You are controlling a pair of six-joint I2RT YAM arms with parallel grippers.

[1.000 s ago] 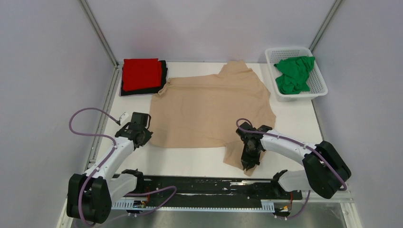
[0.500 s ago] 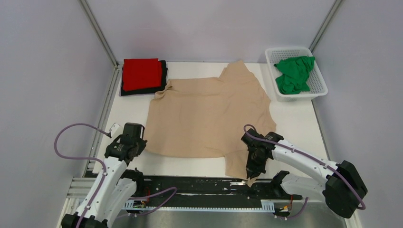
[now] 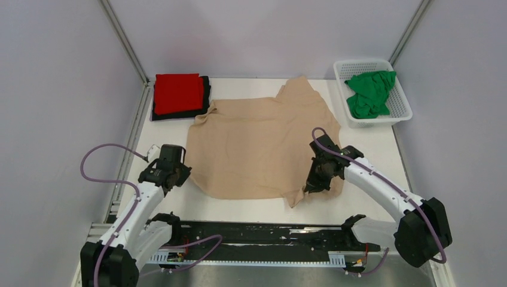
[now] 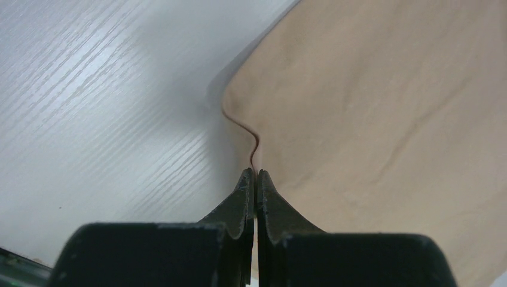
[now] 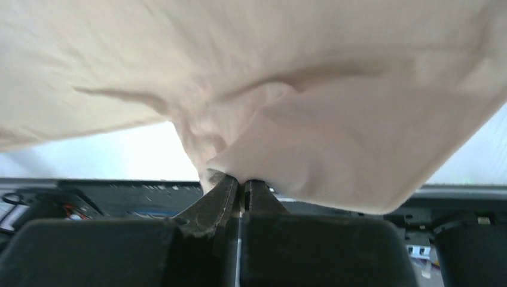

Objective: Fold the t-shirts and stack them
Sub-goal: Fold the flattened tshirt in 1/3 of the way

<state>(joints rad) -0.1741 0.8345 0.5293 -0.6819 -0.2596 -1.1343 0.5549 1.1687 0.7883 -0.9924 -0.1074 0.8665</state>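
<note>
A beige t-shirt (image 3: 260, 143) lies spread over the middle of the white table. My left gripper (image 3: 179, 175) is shut on its near left edge; in the left wrist view (image 4: 256, 172) the hem is pinched between the closed jaws. My right gripper (image 3: 315, 184) is shut on the shirt's near right part and holds it lifted; in the right wrist view (image 5: 242, 179) the beige cloth (image 5: 299, 107) hangs from the closed jaws. A folded red t-shirt (image 3: 178, 92) lies on a folded black one (image 3: 205, 103) at the back left.
A white basket (image 3: 404, 110) at the back right holds a crumpled green t-shirt (image 3: 370, 92). The black rail (image 3: 257, 236) with the arm bases runs along the near edge. Grey walls and metal posts enclose the table.
Both arms first pulled the shirt's near edge toward the rail, then moved back. My right gripper has carried its part of the shirt up and away from the near edge.
</note>
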